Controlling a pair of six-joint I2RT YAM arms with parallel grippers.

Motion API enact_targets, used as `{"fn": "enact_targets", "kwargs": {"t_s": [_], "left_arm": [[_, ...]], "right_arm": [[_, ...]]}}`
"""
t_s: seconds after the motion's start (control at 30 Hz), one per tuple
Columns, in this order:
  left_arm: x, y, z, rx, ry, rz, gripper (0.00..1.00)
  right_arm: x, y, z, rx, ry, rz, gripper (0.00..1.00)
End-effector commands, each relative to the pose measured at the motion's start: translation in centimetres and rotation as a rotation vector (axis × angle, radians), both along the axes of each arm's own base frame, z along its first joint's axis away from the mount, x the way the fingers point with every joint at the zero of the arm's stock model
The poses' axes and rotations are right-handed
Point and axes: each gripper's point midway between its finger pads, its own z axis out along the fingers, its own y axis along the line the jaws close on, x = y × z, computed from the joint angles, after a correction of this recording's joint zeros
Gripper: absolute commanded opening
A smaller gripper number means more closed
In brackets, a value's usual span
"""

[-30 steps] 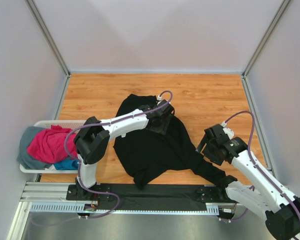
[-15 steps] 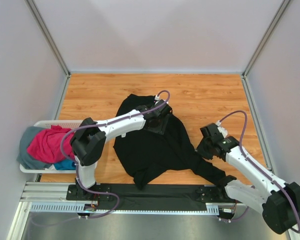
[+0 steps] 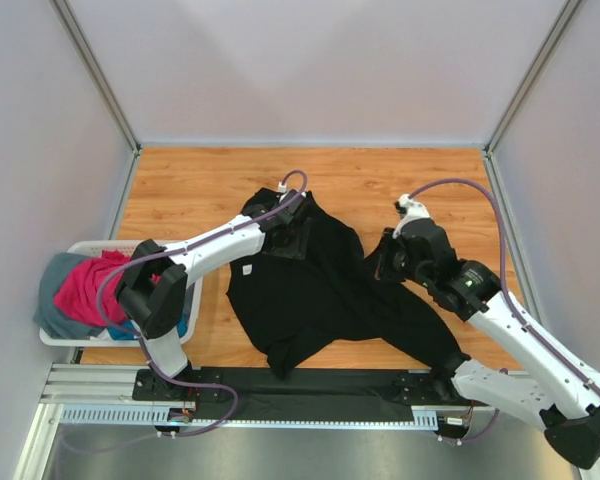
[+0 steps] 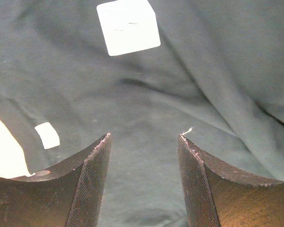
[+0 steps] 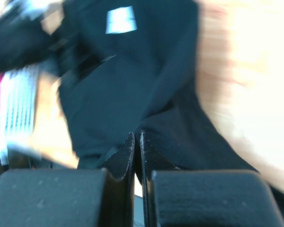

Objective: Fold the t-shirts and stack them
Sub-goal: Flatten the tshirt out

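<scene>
A large black t-shirt (image 3: pixel 300 290) lies crumpled on the wooden table (image 3: pixel 200 185). My left gripper (image 3: pixel 288 236) hovers open over its upper part; in the left wrist view the gripper (image 4: pixel 144 137) has black cloth (image 4: pixel 203 71) and a white label (image 4: pixel 128 26) under it and nothing between the fingers. My right gripper (image 3: pixel 380 265) is shut on the shirt's right edge, and the cloth runs taut from it down to the near right. The right wrist view, blurred, shows the gripper (image 5: pixel 137 135) pinching black cloth (image 5: pixel 123 71). Pink (image 3: pixel 85 290), grey (image 3: pixel 50 285) and blue (image 3: pixel 125 331) t-shirts lie in the basket.
The white slotted basket (image 3: pixel 80 247) stands at the table's left edge beside the left arm. Grey walls and metal posts close off the left, right and far sides. A black rail (image 3: pixel 310 385) with the arm bases runs along the near edge.
My right gripper has shut on the black shirt's right edge and swung up and to the left, dragging that cloth along. The left gripper has shifted left and farther away, still open.
</scene>
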Motion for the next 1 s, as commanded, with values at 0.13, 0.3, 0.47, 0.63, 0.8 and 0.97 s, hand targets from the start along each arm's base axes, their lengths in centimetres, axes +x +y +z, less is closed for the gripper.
{"fn": "enact_targets", "kwargs": {"t_s": [0.13, 0.3, 0.47, 0.63, 0.8, 0.97], "left_arm": [[0.3, 3.3, 0.8, -0.023, -0.008, 0.105, 0.65], [0.1, 4.9, 0.9, -0.010, -0.020, 0.128, 0.65], [0.0, 5.4, 0.9, -0.005, -0.022, 0.130, 0.65], [-0.2, 5.0, 0.5, -0.017, -0.008, 0.122, 0.65], [-0.2, 5.0, 0.3, -0.014, -0.002, 0.119, 0.65], [-0.4, 5.3, 0.3, -0.004, -0.005, 0.119, 0.65]], "right_arm": [[-4.1, 5.1, -5.1, -0.213, 0.016, 0.387, 0.00], [-6.5, 3.3, -10.2, -0.280, 0.206, 0.345, 0.43], [-5.1, 1.3, -7.8, -0.298, 0.148, 0.184, 0.78], [-4.0, -0.2, -6.7, -0.245, 0.146, 0.047, 0.83], [-5.7, 0.7, -10.8, -0.195, 0.266, 0.072, 0.64], [-7.0, 0.6, -13.7, -0.189, 0.350, 0.059, 0.53]]}}
